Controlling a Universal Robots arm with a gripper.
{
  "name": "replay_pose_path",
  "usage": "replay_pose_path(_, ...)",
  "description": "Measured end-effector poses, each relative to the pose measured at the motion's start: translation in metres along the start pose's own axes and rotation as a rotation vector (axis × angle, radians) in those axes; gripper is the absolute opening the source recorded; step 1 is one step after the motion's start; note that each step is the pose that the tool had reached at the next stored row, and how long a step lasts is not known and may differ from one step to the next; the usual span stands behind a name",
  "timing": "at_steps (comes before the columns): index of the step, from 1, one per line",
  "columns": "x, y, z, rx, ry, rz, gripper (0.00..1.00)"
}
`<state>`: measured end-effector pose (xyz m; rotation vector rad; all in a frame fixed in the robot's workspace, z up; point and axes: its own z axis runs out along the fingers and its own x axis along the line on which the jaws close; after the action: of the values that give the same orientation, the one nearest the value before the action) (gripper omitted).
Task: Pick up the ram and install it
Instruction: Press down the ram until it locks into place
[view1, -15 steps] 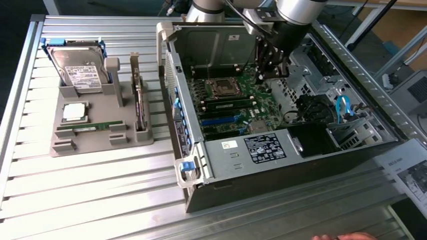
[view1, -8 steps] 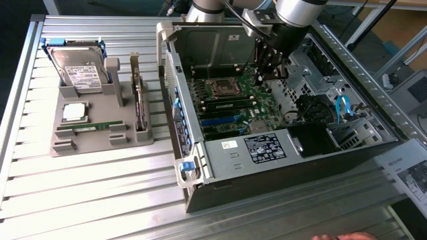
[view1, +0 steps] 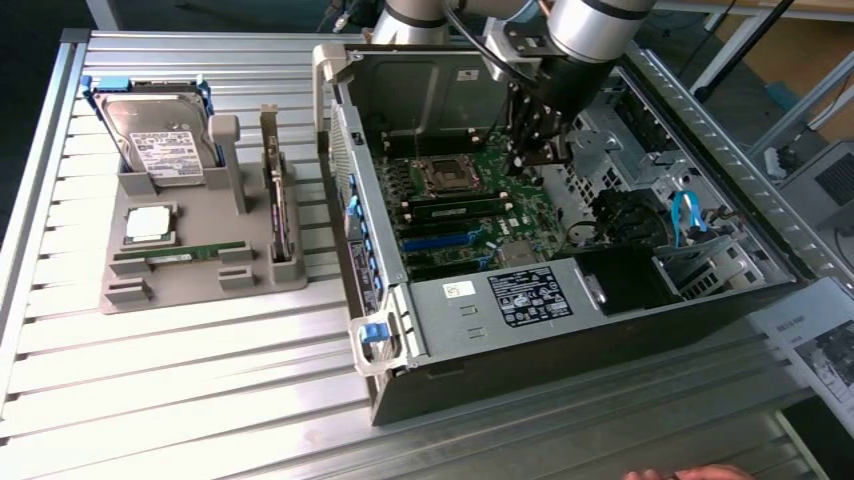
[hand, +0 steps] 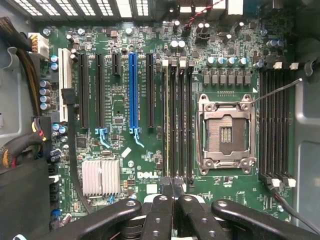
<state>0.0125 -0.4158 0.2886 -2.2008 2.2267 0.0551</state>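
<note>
Over the open case (view1: 561, 330) the arm hangs, and its hand (view1: 545, 150) sits low above the motherboard (view1: 467, 215), toward the far side of the case in the exterior view. From the wrist camera the hand (hand: 172, 190) has its fingers (hand: 161, 210) pressed together, nothing between them — it's closed and carrying nothing. Just past the fingertips run the dark memory slots (hand: 177, 120), lying side by side next to the empty CPU socket (hand: 225, 132), with a second bank of slots (hand: 274, 125) on the socket's other side. A blue expansion slot (hand: 132, 90) and a small silver heatsink (hand: 101, 177) show further along the board.

And the ram (view1: 180, 255)? It's well apart from the hand, out on the grey holder (view1: 200, 275) on the bench (view1: 174, 400), at the exterior view's left. It lies flat along the holder's near edge, a thin green stick, just below the square silver processor (view1: 148, 224). Behind that, a hard drive (view1: 154, 140) stands upright in its cradle, and a dark expansion card (view1: 276, 205) stands on edge along the holder's side nearest the case. A person's fingertips (view1: 687, 472) peek in at the bottom edge of the exterior view.
</note>
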Motion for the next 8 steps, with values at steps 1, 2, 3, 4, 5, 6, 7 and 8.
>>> replay_pose_path(1, 0.0, 0.0, 0.0009, 0.0, 0.0, 0.0, 0.1)
replay_pose_path(2, 0.0, 0.0, 0.0016, 0.0, 0.0, 0.0, 0.1)
replay_pose_path(3, 0.0001, -0.0001, 0.0026, 0.0, 0.0001, 0.0, 0.1)
replay_pose_path(4, 0.0001, -0.0001, 0.0039, 0.0, 0.0, 0.0, 0.1)
replay_pose_path(5, 0.0001, -0.0001, 0.0048, 0.0, 0.0, 0.0, 0.1)
replay_pose_path(6, 0.0002, -0.0001, 0.0057, 0.0, 0.0001, 0.0, 0.1)
replay_pose_path(7, 0.0002, -0.0001, 0.0065, 0.0, 0.0, 0.0, 0.1)
replay_pose_path(8, 0.0002, -0.0001, 0.0073, 0.0, 0.0001, 0.0, 0.1)
